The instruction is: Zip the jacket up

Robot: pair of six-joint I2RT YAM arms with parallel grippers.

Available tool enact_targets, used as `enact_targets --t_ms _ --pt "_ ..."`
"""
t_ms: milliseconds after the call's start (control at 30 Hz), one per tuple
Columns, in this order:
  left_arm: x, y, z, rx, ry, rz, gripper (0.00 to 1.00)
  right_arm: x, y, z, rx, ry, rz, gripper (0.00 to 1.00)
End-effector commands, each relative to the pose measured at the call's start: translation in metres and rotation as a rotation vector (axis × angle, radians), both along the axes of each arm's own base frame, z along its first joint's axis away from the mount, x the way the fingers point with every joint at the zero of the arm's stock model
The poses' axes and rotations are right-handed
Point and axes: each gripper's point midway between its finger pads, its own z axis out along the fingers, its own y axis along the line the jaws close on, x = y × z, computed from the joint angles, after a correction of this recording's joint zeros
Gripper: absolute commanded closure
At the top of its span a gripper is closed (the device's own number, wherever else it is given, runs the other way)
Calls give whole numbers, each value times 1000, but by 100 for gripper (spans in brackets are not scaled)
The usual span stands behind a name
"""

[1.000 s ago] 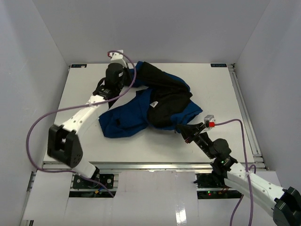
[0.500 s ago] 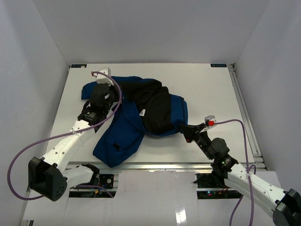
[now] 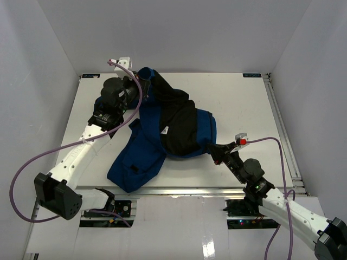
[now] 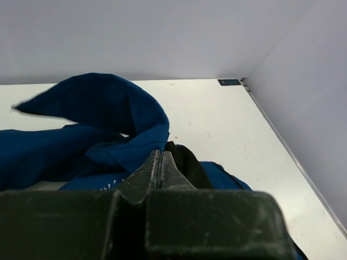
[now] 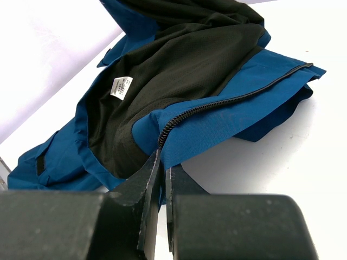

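Although nothing is zipped yet, I have both ends pinched: the jacket point(image 3: 135, 157) sprawls lining-up from the far-left corner toward the near edge. The left gripper point(image 4: 160, 158) is clamped on a raised fold, and the right gripper point(image 5: 161, 162) nips the hem below the unjoined zipper point(image 5: 227, 101).

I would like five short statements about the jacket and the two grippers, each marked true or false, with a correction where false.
1. The jacket lies open, its black lining showing. True.
2. The zipper is closed along its whole length. False: the zipper teeth run along a free edge, joined to nothing.
3. A white label sits on the lining. True.
4. The right gripper hovers clear of the jacket. False: it is shut on the jacket's edge by the zipper's end.
5. The left gripper is open and empty. False: it is shut on blue fabric.
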Motion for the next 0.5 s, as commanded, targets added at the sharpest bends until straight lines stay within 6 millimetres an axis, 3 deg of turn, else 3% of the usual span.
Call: enact_targets --t_ms 0,67,167,233,300,367,433,467 --pt "-44 -20 31 18 -104 -223 100 -4 -6 -32 -35 21 -4 92" --pt "-64 -27 22 29 -88 -315 100 -4 -6 -32 -34 22 -7 92" --pt "-98 -30 -33 25 43 -413 100 0 -8 -32 -35 28 -29 92" --pt "-114 -20 -68 -10 128 -372 100 6 -13 -33 -46 35 -72 92" --pt "-132 -9 -88 -54 165 -338 100 10 -14 -37 -69 47 -90 92" --pt "-141 3 -134 -67 278 -263 100 14 -10 -22 -53 33 -89 92" --pt "-150 12 -174 -54 367 -214 100 14 -8 -20 -48 34 -81 92" --pt "-153 13 -180 -71 379 -194 100 14 -7 -19 -45 36 -78 92"
